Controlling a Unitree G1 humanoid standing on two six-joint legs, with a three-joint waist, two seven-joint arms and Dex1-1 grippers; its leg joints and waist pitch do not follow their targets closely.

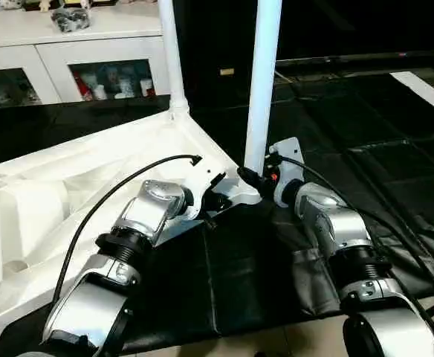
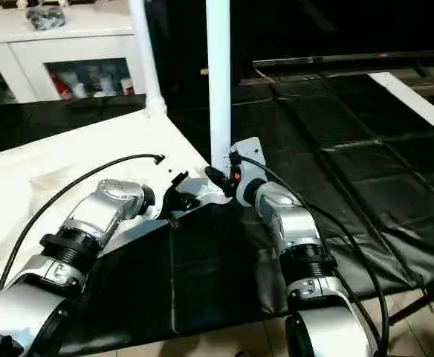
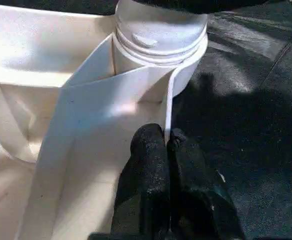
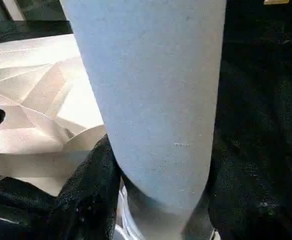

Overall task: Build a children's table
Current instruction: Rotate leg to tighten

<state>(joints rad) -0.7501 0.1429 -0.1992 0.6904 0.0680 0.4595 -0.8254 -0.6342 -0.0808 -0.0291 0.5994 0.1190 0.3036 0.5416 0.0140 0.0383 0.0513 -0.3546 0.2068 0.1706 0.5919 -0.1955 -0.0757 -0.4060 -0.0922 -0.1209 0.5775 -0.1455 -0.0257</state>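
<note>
Two legs point(image 1: 262, 82) stand in the top point(image 1: 68, 193); left gripper point(image 3: 167, 145) pinches its rim; right gripper point(image 4: 156, 190) clasps one leg.

Both silver forearms reached forward and converged at the centre of the head views. The left gripper point(image 3: 167, 150) was closed, its two black fingers point(image 3: 146, 165) pressed together with a thin white edge pinched between the tips. The right gripper point(image 4: 158, 200) stood about half open, its black fingers point(image 4: 88, 185) set on either side of a white round post, touching it.
</note>
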